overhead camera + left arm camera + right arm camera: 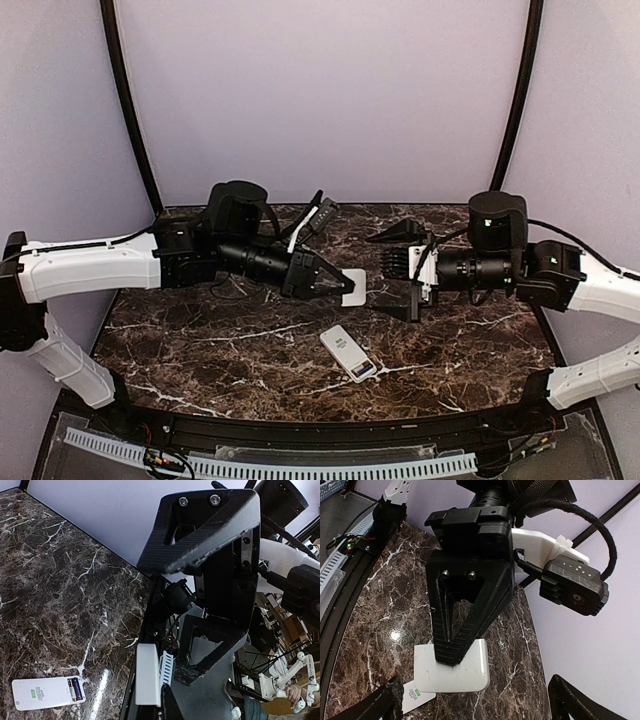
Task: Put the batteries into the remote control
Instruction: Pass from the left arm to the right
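My left gripper [335,280] was clamped on one edge of a flat white panel [354,288], which I took for the battery cover, and held it above the marbled table [200,350]. Below it and toward my bases, the remote control [348,353] lay flat on the table. Its long axis ran diagonally from far-left to near-right, and the batteries [75,689] showed dark in the open bay at the near-right end. My right gripper [402,272] stood spread wide and empty, facing the panel from just beside it. I judged the left the nearer to the remote, with the panel hanging almost over its far end.
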Available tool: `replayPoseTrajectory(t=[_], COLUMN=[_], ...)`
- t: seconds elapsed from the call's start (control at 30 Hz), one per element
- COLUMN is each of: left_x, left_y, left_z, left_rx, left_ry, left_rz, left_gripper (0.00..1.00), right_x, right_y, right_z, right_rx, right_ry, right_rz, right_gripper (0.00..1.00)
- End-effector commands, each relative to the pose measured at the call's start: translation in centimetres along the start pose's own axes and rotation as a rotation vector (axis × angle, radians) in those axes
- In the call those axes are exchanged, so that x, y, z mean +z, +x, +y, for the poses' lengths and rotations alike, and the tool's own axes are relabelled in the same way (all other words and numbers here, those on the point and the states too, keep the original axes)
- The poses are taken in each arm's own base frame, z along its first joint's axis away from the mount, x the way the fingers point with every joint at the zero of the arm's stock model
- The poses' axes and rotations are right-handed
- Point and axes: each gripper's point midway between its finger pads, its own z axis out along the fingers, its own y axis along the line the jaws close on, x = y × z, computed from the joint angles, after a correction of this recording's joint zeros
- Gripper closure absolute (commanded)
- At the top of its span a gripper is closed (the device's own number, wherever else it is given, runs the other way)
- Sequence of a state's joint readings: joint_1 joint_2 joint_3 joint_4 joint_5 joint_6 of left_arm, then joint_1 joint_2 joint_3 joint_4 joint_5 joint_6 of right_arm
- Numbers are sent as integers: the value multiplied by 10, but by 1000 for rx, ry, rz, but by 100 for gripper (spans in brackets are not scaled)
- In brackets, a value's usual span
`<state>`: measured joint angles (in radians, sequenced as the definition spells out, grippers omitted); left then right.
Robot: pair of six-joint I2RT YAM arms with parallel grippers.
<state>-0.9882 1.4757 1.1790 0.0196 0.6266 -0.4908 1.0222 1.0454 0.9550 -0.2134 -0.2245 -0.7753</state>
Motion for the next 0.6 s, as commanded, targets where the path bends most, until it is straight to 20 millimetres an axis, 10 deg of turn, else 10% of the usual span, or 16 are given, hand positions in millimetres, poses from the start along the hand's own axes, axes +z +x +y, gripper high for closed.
replayPoseTrajectory(t=[0.0, 0.57], left_x=[0, 6], left_y=[-8, -12], left_z=[-12, -6], left_rx=[5, -18], left_ry=[41, 40], left_rz=[1, -9], left_gripper=[100, 100], right_x=[2, 15], right_y=[-15, -6], right_z=[8, 19], right_rx=[33, -43], right_ry=[-16, 38], right_rz=[-99, -122], right_gripper=[5, 22])
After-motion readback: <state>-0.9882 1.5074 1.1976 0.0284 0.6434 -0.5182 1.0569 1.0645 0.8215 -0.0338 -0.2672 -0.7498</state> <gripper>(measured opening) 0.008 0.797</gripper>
